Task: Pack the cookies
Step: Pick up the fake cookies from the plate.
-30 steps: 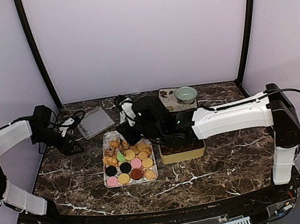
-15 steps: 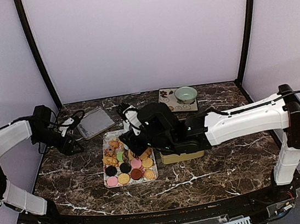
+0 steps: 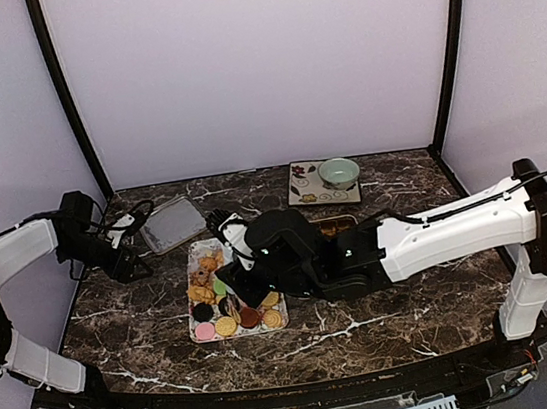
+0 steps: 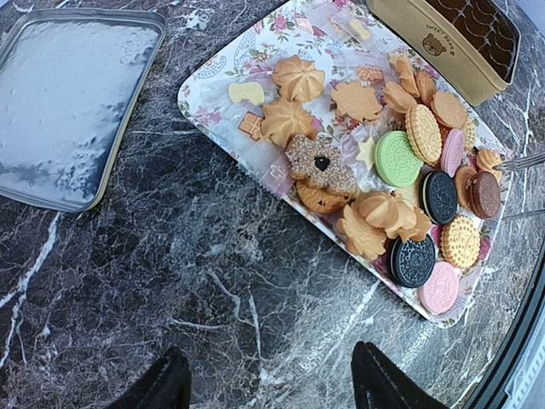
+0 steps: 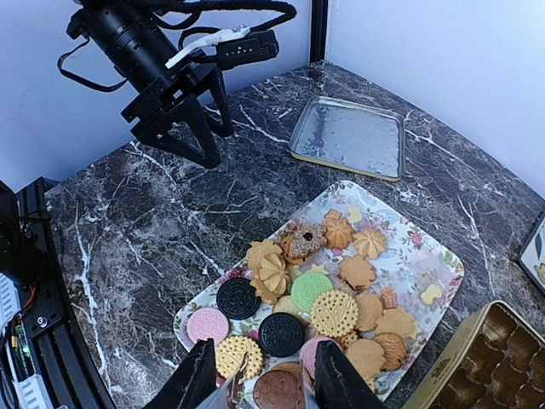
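Observation:
The cookies (image 5: 341, 290) lie spread over a flowery tray (image 5: 443, 264): tan shaped ones, plus pink, green and black discs. My right gripper (image 5: 266, 349) hangs over the tray's near end, shut on a pair of thin metal tongs (image 5: 238, 379). The tong tips stand on either side of a brown round cookie (image 5: 277, 390). In the left wrist view the tong tips (image 4: 521, 159) show at the right edge. My left gripper (image 4: 268, 351) is open over bare marble, left of the tray (image 4: 213, 72), with nothing between its fingers. From above, my right arm hides much of the cookies (image 3: 217, 308).
A gold tin (image 5: 460, 358) with dark cups inside stands right of the tray, mostly under my right arm in the top view. A flat silver lid (image 3: 173, 223) lies at the back left. A green bowl (image 3: 338, 172) sits on a patterned card at the back.
My right arm has swung from above the gold tin leftward and nearer, and now is held well up over the tray's near end. The left arm has not moved.

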Controlling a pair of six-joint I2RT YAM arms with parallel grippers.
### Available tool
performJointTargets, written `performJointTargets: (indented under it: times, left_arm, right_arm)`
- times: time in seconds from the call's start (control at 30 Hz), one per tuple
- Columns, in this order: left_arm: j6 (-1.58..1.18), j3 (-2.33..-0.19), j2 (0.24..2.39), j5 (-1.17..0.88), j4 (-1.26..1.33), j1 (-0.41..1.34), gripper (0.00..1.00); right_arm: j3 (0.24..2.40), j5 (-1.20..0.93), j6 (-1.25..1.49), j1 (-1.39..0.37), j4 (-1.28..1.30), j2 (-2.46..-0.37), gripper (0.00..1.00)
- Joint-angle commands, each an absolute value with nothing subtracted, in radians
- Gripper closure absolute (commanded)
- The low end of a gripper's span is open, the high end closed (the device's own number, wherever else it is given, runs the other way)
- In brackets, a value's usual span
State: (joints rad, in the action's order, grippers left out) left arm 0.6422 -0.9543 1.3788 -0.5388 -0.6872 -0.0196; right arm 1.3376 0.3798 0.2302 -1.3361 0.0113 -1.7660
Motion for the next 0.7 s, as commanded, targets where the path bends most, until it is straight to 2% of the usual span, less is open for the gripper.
performJointTargets:
  times: [0.0,0.4,0.67]
  left_arm:
    - [0.638,-0.980,1.342,-0.543,-0.707,-0.026,0.33]
    - [0.646,-0.987,1.345,-0.533,-0.712,-0.027,0.34]
    - [0.648,-0.994,1.347,-0.535,-0.719,-0.027,0.33]
  right_arm:
    - [1.402,0.391,0.214,-1.338,-0.035,-1.789,0.61]
    - [1.514,0.306,0.199,-1.347,-0.024,-1.905,0.61]
    - [1.527,0.329,0.195,-1.350,-0.006,-1.955,0.61]
